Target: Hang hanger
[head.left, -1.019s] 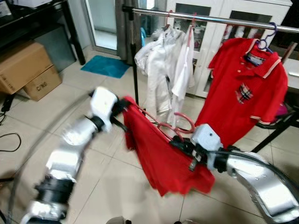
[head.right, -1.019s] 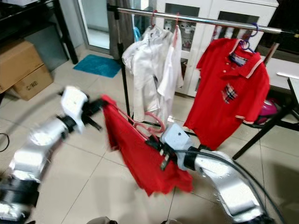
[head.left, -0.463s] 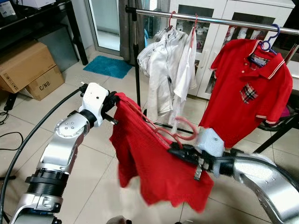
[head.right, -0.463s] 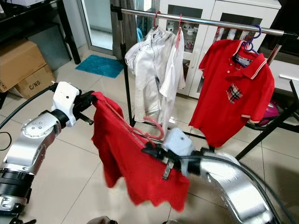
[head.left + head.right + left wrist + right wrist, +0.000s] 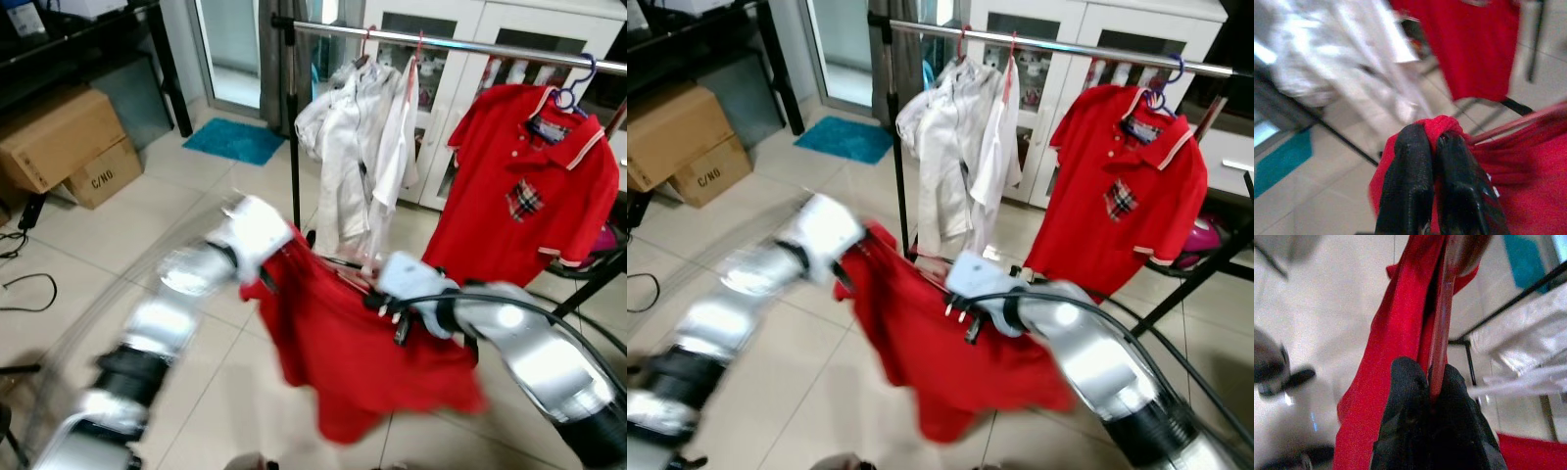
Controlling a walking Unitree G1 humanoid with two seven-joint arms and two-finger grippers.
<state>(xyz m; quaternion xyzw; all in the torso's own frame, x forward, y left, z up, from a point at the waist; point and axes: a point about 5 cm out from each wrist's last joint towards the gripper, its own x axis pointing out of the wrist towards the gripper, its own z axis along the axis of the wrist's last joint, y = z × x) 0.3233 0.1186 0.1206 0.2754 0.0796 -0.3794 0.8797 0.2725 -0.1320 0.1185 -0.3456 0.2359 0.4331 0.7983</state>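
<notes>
Hanger (image 5: 1444, 328) below rail (image 5: 460, 43), clamped

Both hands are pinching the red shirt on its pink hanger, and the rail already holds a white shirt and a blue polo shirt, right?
One thing is off: the polo shirt on the metal rail is red, not blue, as the left eye view shows. The left hand and right hand do pinch the red shirt on its pink hanger, and the white shirt hangs there.

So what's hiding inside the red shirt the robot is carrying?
A pink plastic hanger pokes out of the red shirt between the right gripper's fingers. The cloth covers the rest. The left gripper pinches a shirt corner.
</notes>
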